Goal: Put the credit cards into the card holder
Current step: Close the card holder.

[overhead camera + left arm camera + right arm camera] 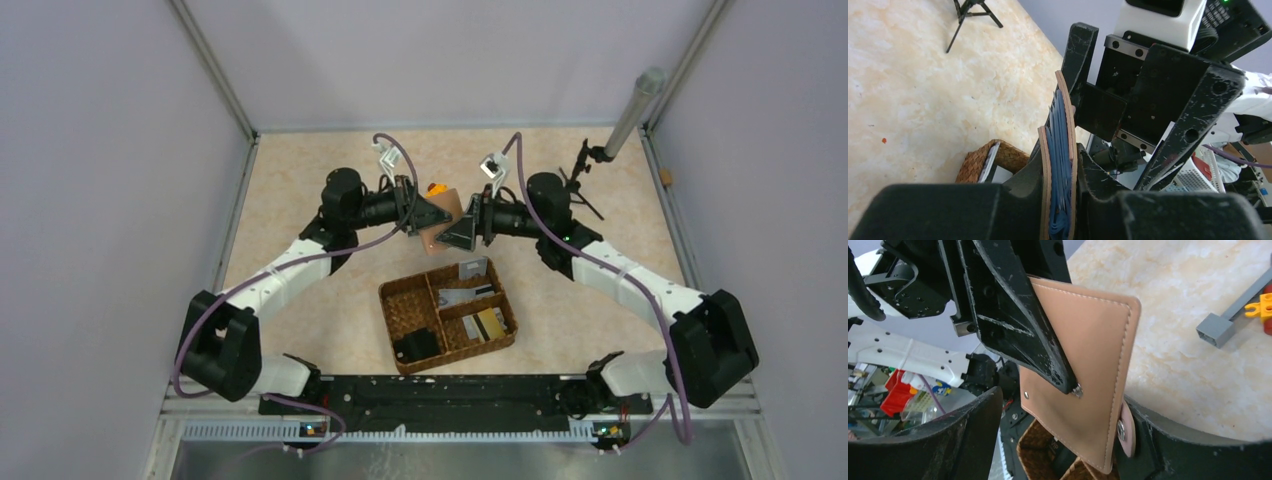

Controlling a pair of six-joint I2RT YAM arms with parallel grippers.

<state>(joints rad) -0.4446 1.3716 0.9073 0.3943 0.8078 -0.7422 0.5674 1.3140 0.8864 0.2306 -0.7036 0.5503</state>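
The card holder [441, 213] is a tan leather wallet held up above the table between the two arms. My left gripper [1059, 161] is shut on it edge-on, and its blue inner pockets [1062, 150] show between the leather sides. My right gripper [1063, 407] is open, its jaws wide apart around the holder's lower corner [1088, 405]. The snap tab [1126, 430] lies next to my right finger. Credit cards lie in the woven basket: grey ones [466, 296] and a gold one [491, 322]. I see no card in either gripper.
The woven basket [398, 300] sits below the grippers, with a black block [415, 345] in its near-left compartment. A small tripod [585, 182] and a grey post [634, 112] stand at the back right. An orange toy [437, 188] lies behind the holder, and a grey brick piece [1215, 330] lies on the table.
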